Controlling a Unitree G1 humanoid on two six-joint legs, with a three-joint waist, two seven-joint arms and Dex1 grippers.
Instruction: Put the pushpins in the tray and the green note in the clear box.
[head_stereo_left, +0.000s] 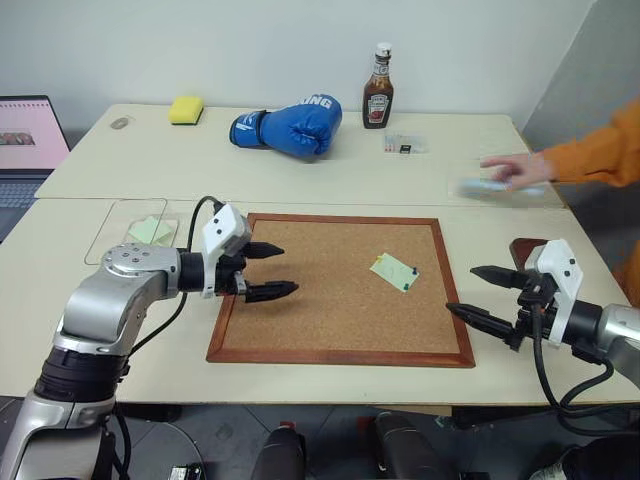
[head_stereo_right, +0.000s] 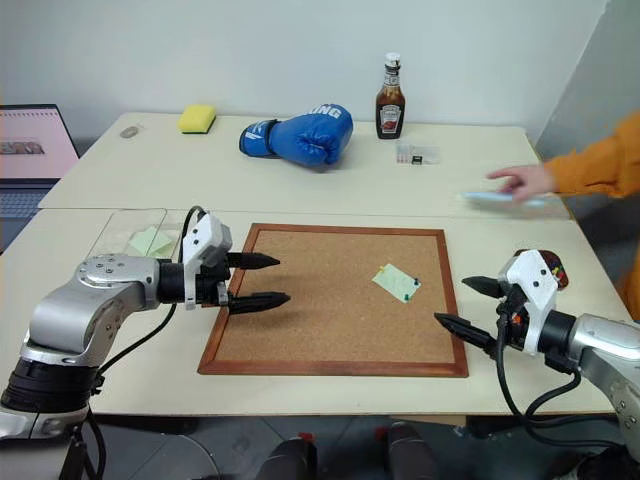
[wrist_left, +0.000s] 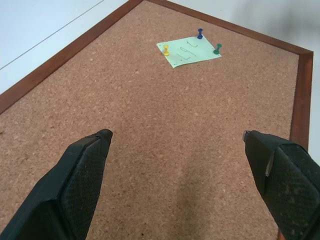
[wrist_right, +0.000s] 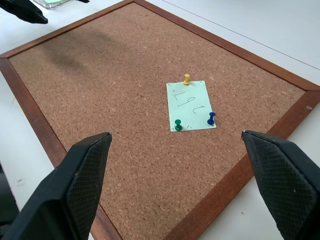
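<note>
Pale tabletops (head_stereo_left: 330, 385) pushed together fill the room's foreground, with a white wall behind. Nearest, both claws hover spread wide and empty: the left gripper (head_stereo_left: 268, 270) over the near-left part of the cork board (head_stereo_left: 330, 300), the right gripper (head_stereo_left: 485, 293) just off the board's right frame. Ahead of and between the two claws, the green note (wrist_right: 191, 106) lies flat on the cork, fixed by three pushpins: a yellow pin (wrist_right: 186, 78), a green pin (wrist_right: 178, 125) and a blue pin (wrist_right: 211, 118), each standing upright at the paper's edge. The note is closer to the right claw than to the left. Behind the right claw sits the tray (head_stereo_right: 558, 270), mostly hidden by the wrist. Behind and outward of the left claw stands the clear box (head_stereo_left: 125, 232), already holding a pale green slip. I judge the pins stiff, light and slick, so each is best pinched by its plastic head and pulled straight up; their small size makes them easy to drop. The paper is thin and limp, hard to lift off flat cork, so a raised edge or corner is the likeliest place to grip. Farther off, a person's hand (head_stereo_left: 515, 170) in an orange sleeve reaches over the back table, near a boxing glove (head_stereo_left: 290, 125), a sauce bottle (head_stereo_left: 378, 90) and a yellow sponge (head_stereo_left: 186, 109).
</note>
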